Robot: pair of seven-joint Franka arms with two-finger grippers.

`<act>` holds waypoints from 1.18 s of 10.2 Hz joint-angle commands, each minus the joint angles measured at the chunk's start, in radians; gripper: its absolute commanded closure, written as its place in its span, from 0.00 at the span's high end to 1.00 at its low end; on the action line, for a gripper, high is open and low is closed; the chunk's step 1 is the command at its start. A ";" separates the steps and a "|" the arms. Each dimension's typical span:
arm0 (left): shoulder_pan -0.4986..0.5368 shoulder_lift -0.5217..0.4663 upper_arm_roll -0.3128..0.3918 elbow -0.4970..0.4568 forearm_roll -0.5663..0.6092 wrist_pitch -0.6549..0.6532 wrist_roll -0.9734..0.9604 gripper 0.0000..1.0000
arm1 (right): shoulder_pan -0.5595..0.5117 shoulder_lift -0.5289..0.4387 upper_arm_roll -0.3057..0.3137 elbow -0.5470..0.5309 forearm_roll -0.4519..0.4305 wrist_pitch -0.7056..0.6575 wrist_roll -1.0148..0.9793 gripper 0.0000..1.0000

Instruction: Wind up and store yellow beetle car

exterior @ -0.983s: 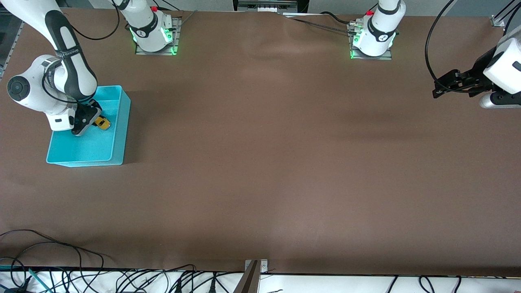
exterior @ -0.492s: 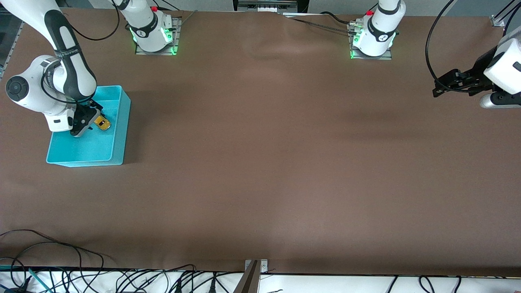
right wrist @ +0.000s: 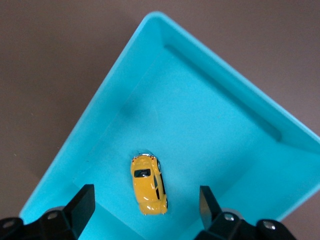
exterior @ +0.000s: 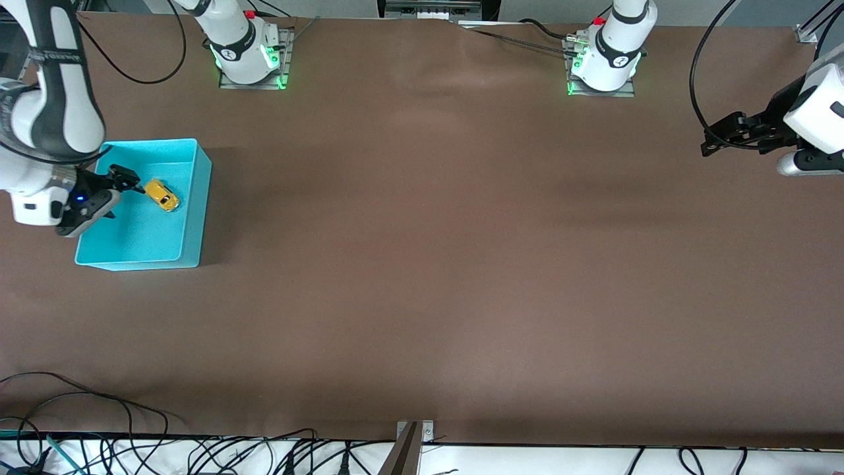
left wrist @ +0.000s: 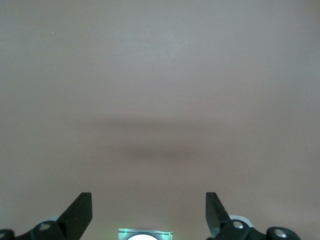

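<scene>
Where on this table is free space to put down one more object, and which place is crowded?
The brown table is bare from the cyan bin to the left arm's end, where the open left gripper waits. Inside the bin, the floor nearer the front camera than the yellow beetle car is free. It is crowded only around the car, with the open right gripper above.

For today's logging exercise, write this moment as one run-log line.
yellow beetle car: lying in cyan bin, released | right gripper: open, above car | left gripper: open, waiting over bare table
</scene>
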 commanded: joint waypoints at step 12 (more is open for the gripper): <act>0.010 -0.052 -0.005 -0.058 -0.018 0.012 -0.004 1.00 | 0.178 -0.093 0.120 0.376 0.000 -0.452 0.975 1.00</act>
